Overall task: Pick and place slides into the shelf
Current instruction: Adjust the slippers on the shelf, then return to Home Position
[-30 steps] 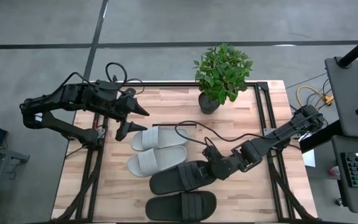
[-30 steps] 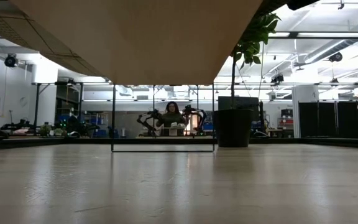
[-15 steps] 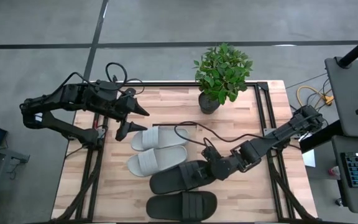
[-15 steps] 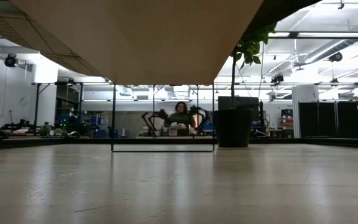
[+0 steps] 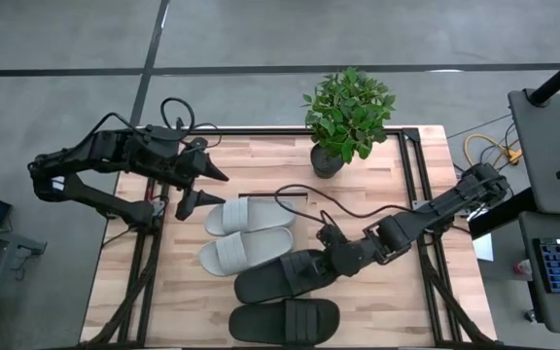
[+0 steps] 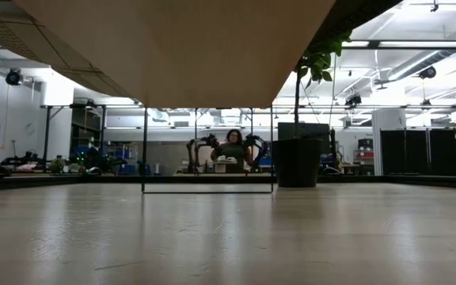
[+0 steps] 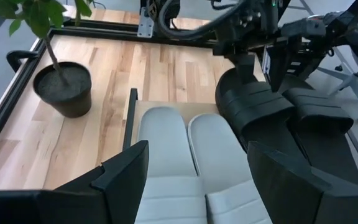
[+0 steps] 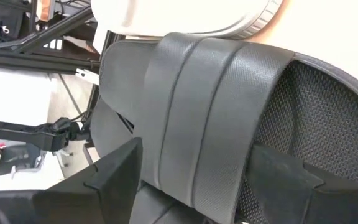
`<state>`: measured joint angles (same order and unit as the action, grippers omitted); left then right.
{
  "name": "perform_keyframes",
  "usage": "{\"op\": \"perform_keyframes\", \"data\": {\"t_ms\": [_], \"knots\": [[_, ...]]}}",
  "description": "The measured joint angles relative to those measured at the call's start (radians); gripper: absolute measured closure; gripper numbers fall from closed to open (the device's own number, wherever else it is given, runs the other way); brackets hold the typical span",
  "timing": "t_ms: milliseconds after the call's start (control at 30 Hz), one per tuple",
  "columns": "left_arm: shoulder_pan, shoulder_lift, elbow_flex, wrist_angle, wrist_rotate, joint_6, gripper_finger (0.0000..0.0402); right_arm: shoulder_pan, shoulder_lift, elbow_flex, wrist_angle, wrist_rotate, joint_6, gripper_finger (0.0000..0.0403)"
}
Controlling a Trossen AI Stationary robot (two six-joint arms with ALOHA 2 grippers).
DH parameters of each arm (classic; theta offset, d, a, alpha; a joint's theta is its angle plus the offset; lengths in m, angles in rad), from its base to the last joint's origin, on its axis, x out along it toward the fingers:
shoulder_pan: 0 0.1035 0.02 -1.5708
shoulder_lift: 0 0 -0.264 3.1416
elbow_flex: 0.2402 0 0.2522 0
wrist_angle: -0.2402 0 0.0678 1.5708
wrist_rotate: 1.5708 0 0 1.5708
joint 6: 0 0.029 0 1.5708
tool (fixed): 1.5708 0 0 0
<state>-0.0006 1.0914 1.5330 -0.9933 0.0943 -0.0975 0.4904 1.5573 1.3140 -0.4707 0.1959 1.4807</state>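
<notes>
Room: grey floor around a pale wood table (image 5: 377, 301) in the high view; low view looks level across the tabletop to a workshop, where a person (image 6: 232, 152) sits far off, too small to make out; a broad tan underside fills the top of that view, what it belongs to unclear
Table: black frame rails (image 5: 418, 194) along its edges; potted plant (image 5: 346, 112) at the far edge, its pot also in the left wrist view
Shelf: shelf (image 5: 304, 209) mostly hidden under the slides; only a pale strip and a thin black bar at its far edge show from above; left wrist view shows one black bar beside the grey pair
Grey slides: grey pair (image 5: 246, 233) side by side, touching, lying across the shelf area, nearer the left arm
Black slides: upper black slide (image 5: 285, 276) just beside the grey pair, one end under the right hand; lower black slide (image 5: 282, 320) close to the table's near edge, just apart from the other
Right hand: right hand (image 5: 330, 261) low at the end of the upper black slide; fingers spread apart, released; right wrist view shows them on either side of the ribbed strap; whether they touch it cannot be told
Left hand: left hand (image 5: 206, 188) above the table's far left part, near the grey pair, fingers wide, holding nothing
Cut off: right wrist view largely filled by the black slide, only part of its outline in view
</notes>
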Motion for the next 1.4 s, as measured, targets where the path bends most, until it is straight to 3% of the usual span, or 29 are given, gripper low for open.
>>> {"op": "perform_keyframes", "data": {"t_ms": [400,500,800,1067,1400], "knots": [[0.000,-0.077,0.001,-0.020,-0.068,0.000,0.0143,-0.005,-0.128,0.000,-0.150,0.033,-0.003,0.0141],[0.000,-0.099,0.001,-0.019,-0.090,0.000,0.0143,-0.007,-0.181,0.000,-0.156,0.115,-0.044,0.0140],[0.000,-0.136,0.001,0.020,-0.132,-0.028,0.0143,-0.007,-0.331,0.000,-0.126,0.492,-0.256,0.0150],[0.000,-0.168,0.001,0.163,-0.175,-0.027,0.0143,-0.007,-0.421,0.001,-0.071,0.628,-0.460,0.0161],[0.000,-0.188,0.000,0.221,-0.232,-0.028,0.0143,-0.007,-0.485,0.001,0.017,0.770,-0.675,0.0165]]}}
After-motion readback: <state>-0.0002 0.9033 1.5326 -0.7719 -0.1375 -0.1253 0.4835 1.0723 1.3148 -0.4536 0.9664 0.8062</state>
